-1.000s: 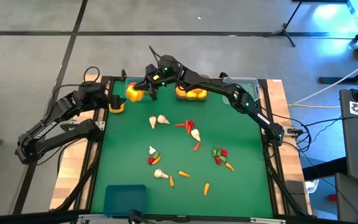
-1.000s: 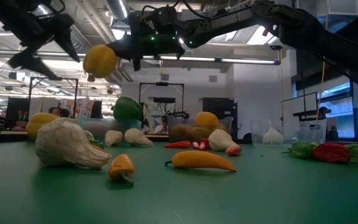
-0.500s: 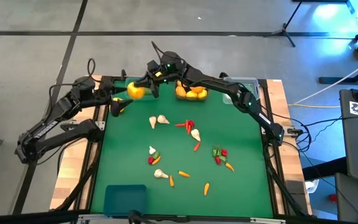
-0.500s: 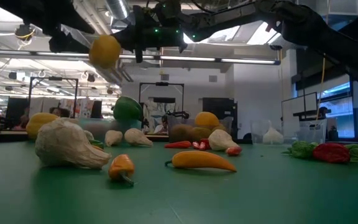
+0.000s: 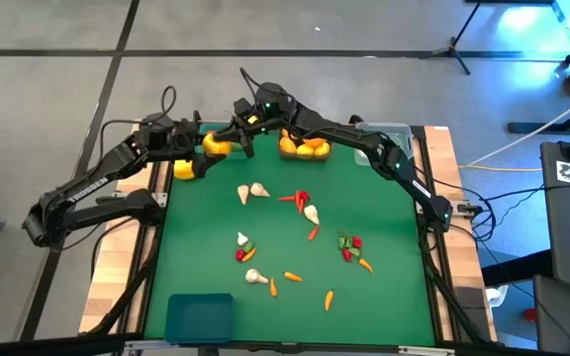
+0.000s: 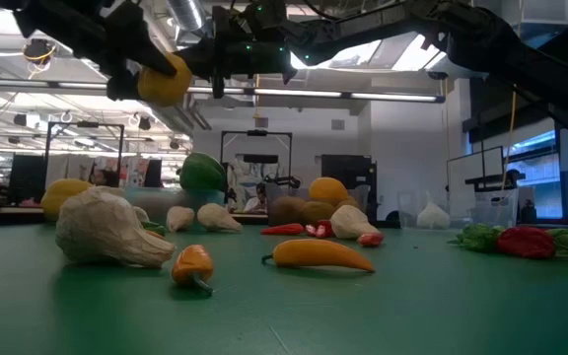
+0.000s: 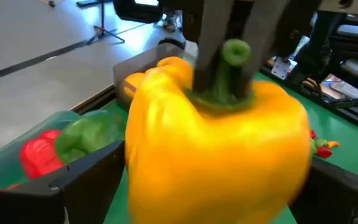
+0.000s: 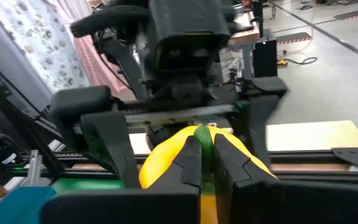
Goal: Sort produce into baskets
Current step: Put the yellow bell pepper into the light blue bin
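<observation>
Since a second ago the left arm has swung in toward the far end of the table, and its left gripper (image 5: 188, 148) now stands with fingers spread wide to either side of the yellow pepper (image 5: 214, 145), which has hardly shifted. That pepper hangs in the air above the far left part of the green mat (image 5: 285, 297), pinched by its green stem (image 7: 234, 53) in the right gripper (image 5: 237, 136), whose fingers are shut tight on it. From the left wrist view the pepper fills the space between the open fingers, though I cannot tell if they touch its sides. To me this looks like a handover about to happen: the left claw needs only close before the right lets go. Beyond it, a translucent teal basket (image 7: 17, 174) holds a red pepper (image 7: 39, 151) and a green pepper (image 7: 95, 134). Garlic, red and orange chillies lie scattered, unsorted.
</observation>
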### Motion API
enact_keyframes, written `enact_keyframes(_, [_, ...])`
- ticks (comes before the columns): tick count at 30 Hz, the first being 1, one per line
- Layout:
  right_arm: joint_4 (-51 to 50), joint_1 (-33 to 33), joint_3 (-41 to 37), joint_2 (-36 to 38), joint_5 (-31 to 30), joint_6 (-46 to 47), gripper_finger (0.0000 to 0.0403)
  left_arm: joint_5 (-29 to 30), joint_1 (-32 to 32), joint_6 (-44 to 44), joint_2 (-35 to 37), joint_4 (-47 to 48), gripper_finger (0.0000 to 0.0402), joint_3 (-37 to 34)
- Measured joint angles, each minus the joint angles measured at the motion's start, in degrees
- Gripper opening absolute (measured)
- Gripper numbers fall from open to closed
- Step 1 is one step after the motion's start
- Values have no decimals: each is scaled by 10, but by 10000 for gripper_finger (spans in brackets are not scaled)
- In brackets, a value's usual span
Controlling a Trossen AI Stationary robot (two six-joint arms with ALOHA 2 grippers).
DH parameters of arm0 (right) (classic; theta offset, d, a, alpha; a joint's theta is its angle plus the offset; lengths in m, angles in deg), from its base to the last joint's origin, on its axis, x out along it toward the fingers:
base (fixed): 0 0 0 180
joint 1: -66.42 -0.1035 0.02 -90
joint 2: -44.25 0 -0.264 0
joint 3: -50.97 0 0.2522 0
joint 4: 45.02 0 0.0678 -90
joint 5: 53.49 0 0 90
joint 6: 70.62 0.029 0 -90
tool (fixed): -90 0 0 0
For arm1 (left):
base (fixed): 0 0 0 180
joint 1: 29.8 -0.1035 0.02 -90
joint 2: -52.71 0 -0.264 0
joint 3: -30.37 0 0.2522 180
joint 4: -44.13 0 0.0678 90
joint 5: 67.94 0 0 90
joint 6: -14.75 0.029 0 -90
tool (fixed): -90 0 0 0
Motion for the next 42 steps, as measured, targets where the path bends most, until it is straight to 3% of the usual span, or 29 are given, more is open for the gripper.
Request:
enact_keyframes(10, [-2,-2,0,0,7,2,6,-12,7,-16,-17,-37,358,0])
enact_keyframes(18, [-4,0,0,0,-17,1,33,-2,7,-25,-17,-26,331,0])
enact_keyframes(28, [0,52,1,35,-15,8,121,178,7,-16,-18,-12,336,0])
enact_keyframes(34, [-4,88,0,61,27,45,160,310,6,-31,-54,-22,337,0])
enact_keyframes(42, [-7,104,0,85,88,70,162,368,-11,-36,-182,-66,337,0])
